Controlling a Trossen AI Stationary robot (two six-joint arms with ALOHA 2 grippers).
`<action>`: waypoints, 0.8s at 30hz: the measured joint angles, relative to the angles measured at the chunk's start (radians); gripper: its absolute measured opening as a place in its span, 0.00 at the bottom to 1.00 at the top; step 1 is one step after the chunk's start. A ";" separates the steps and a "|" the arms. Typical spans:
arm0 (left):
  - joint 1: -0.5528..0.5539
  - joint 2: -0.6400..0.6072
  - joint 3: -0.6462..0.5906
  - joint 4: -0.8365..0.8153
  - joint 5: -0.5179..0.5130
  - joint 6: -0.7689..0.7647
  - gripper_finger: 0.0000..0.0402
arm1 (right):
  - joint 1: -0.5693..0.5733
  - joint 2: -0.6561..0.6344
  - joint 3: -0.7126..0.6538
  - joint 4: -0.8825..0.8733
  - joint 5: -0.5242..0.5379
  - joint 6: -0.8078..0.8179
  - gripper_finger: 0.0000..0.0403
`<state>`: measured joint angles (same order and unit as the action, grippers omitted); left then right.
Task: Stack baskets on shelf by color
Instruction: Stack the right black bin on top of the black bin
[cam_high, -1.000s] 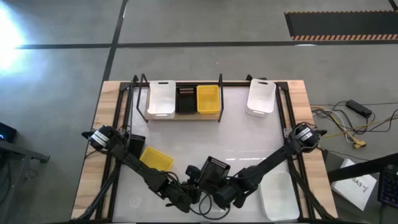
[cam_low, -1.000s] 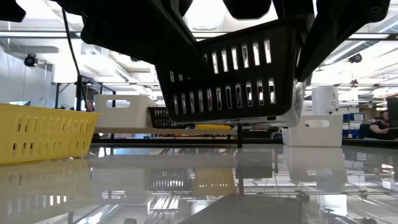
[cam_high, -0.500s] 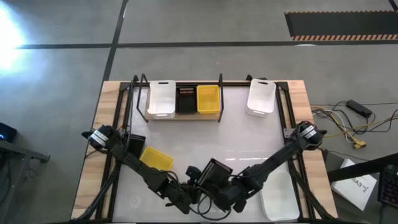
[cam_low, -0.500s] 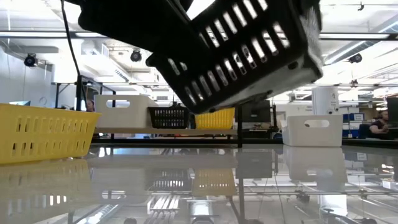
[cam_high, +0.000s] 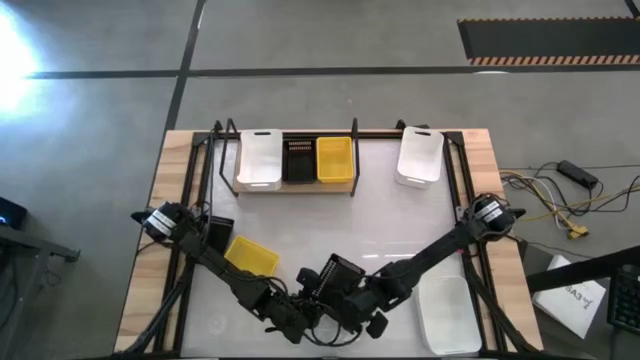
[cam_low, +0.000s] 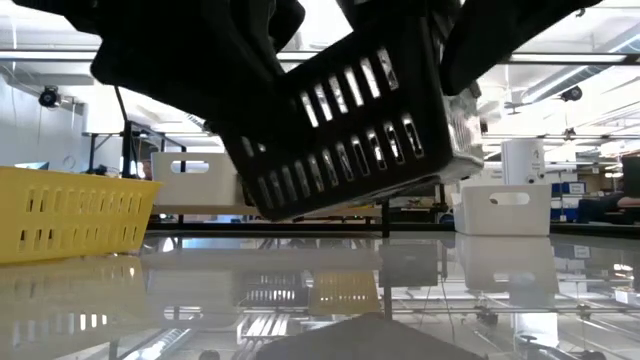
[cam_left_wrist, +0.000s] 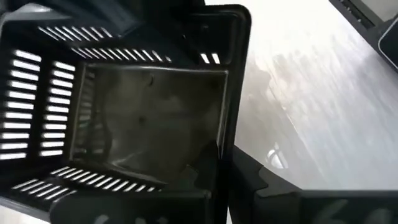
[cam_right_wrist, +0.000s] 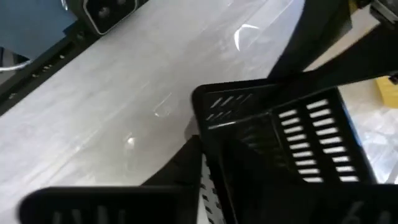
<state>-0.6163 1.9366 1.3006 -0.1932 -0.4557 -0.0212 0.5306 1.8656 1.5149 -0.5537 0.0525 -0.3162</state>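
A black slatted basket hangs tilted above the table near its front edge; it also shows in the low view. My left gripper and my right gripper meet at it from the left and the right, the left shut on it, the right opening. The shelf stands at the far side. On its board sit a white basket, a black basket and a yellow basket, side by side. My left gripper has one finger inside the basket and one outside, on a side wall's rim. The basket is clear of the table and tilted. My right gripper is letting go of the basket at a wall near a corner. One finger lies outside the wall; the basket hides the other.
A yellow basket lies on the table at the left, a white basket at the far right and another white basket at the near right. A dark object lies by the left arm. The table's middle is bare.
My right gripper has carried the black basket a little toward the table's left, to my left gripper. The basket has tipped from nearly level to slanted and stays clear of the table.
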 joint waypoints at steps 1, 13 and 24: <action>0.000 0.000 0.000 -0.001 0.000 -0.001 0.00 | -0.001 0.000 0.005 0.000 0.000 -0.022 0.18; 0.003 -0.002 0.002 -0.013 -0.024 -0.055 0.00 | 0.056 -0.045 -0.049 0.117 -0.037 -0.035 0.26; 0.007 -0.002 0.002 -0.036 -0.025 -0.059 0.00 | 0.218 -0.095 -0.163 0.213 0.289 0.063 0.19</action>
<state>-0.6094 1.9343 1.3022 -0.2295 -0.4807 -0.0803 0.7486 1.7711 1.3524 -0.3408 0.3416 -0.2531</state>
